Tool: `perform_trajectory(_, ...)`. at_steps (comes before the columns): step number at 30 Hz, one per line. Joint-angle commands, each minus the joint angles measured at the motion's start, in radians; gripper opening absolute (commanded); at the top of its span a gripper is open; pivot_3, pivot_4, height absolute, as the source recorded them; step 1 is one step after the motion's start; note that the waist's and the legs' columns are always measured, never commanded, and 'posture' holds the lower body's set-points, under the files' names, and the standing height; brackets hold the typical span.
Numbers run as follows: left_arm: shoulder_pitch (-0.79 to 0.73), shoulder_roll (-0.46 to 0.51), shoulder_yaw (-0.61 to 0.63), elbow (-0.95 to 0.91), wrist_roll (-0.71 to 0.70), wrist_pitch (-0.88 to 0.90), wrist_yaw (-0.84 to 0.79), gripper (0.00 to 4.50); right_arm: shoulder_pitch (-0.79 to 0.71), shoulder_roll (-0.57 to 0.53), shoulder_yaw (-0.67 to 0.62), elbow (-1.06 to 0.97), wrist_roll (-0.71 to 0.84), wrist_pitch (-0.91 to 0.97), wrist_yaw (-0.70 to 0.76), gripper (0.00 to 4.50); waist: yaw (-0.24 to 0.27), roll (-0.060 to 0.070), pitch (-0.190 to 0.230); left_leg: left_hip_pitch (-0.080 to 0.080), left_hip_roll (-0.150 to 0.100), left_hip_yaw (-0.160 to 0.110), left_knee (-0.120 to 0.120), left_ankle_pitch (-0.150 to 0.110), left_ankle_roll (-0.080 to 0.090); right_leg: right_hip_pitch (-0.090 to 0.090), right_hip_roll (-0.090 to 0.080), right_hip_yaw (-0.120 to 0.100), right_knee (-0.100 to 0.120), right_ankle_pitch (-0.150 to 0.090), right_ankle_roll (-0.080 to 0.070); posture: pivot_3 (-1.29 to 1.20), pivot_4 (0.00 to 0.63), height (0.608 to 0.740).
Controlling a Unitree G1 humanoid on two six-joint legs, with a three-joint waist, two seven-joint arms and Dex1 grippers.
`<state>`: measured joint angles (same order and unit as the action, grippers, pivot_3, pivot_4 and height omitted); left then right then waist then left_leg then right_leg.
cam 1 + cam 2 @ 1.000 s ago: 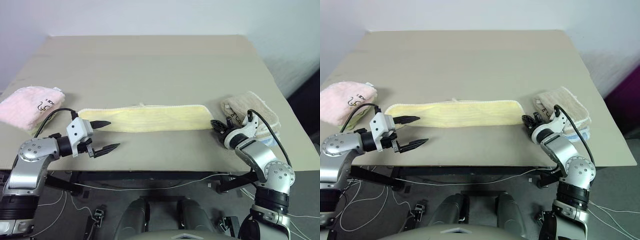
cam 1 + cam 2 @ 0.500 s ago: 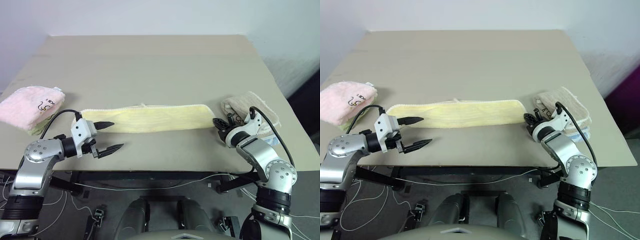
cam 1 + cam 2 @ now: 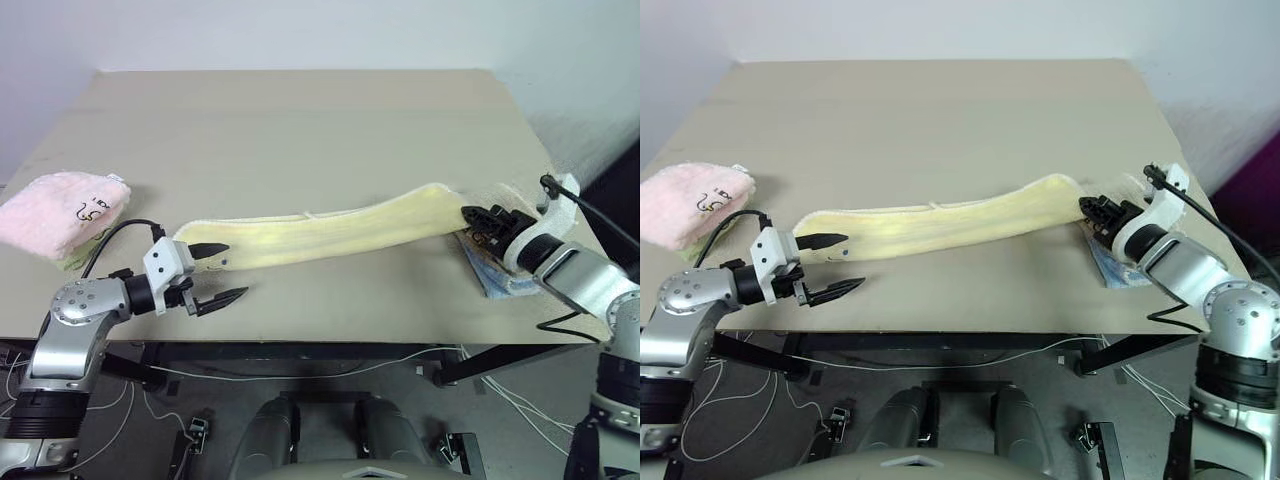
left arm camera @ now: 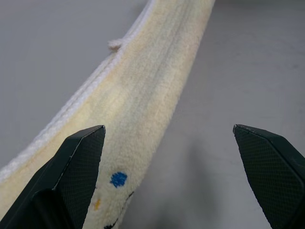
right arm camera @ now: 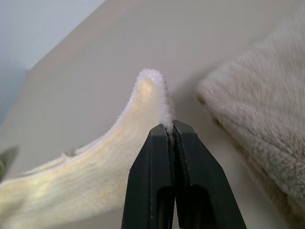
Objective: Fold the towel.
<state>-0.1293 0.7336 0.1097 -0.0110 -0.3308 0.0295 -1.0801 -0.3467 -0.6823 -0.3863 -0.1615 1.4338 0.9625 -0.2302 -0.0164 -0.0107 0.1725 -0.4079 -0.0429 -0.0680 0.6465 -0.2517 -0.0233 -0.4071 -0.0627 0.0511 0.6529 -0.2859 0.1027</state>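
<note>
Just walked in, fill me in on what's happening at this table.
The robot is folding the pale yellow towel on the table. The right gripper is shut on the towel's right end and holds it raised off the table, while the rest trails down to the tabletop. The left gripper is open at the towel's left end, one finger over it, gripping nothing. A pink towel lies to the left, a beige towel to the right.

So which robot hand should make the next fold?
Probably the right. The right gripper is already shut on the yellow towel's end and holds it off the table. The left gripper is open beside the other end, holding nothing.
</note>
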Motion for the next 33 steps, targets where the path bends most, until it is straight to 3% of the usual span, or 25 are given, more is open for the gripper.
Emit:
perform_trajectory(1,-0.013,-0.005,0.001,-0.005,0.004,-0.020,0.007,4.50,-0.065,-0.051,0.046,-0.060,-0.045,0.036,0.084,0.01,0.000,0.000,0.000,0.000,0.000,0.000,0.000,0.000,0.000,0.000,0.000,0.000,0.000,0.000,0.000,0.00,0.150,0.740)
perform_trajectory(5,-0.018,-0.015,-0.005,-0.004,0.007,-0.020,0.017,4.50,-0.153,-0.091,0.187,-0.118,-0.160,0.077,0.215,0.01,-0.003,0.000,0.000,0.000,0.001,0.000,0.000,0.000,0.000,-0.001,0.000,0.000,0.000,0.000,0.000,0.00,0.150,0.740)
perform_trajectory(9,-0.022,-0.035,-0.016,-0.004,0.012,-0.021,0.033,4.50,-0.271,-0.038,0.350,-0.094,-0.293,0.081,0.335,0.01,-0.001,0.000,0.000,0.000,0.001,0.000,0.000,0.000,0.000,-0.001,0.000,0.000,-0.001,0.000,0.000,0.00,0.150,0.740)
perform_trajectory(18,-0.003,-0.056,-0.012,-0.030,0.016,-0.019,0.070,4.50,-0.441,0.241,0.633,0.096,-0.578,0.042,0.538,0.01,0.000,0.000,0.000,-0.002,0.001,0.000,-0.001,0.000,0.000,-0.002,0.000,0.000,-0.001,0.000,0.000,0.00,0.150,0.740)
perform_trajectory(23,0.035,-0.057,0.000,-0.066,0.010,-0.009,0.099,4.50,-0.459,0.351,0.682,0.192,-0.708,0.001,0.600,0.01,-0.001,0.000,0.000,-0.002,0.001,-0.001,-0.001,0.000,0.000,-0.003,0.000,0.000,-0.001,0.000,0.000,0.00,0.150,0.740)
perform_trajectory(31,0.093,-0.053,0.024,-0.120,-0.007,0.012,0.131,4.50,-0.437,0.414,0.646,0.237,-0.795,0.000,0.670,0.01,-0.002,0.000,0.000,-0.002,0.000,-0.001,-0.002,0.000,-0.001,-0.004,0.000,0.000,-0.001,0.000,0.000,0.00,0.150,0.740)
perform_trajectory(33,0.099,-0.057,0.031,-0.126,-0.014,0.019,0.139,4.50,-0.428,0.427,0.624,0.221,-0.788,0.014,0.682,0.49,-0.002,0.000,0.000,-0.002,0.000,-0.001,-0.002,0.000,-0.001,-0.004,0.000,0.000,-0.001,0.000,0.000,0.00,0.150,0.740)
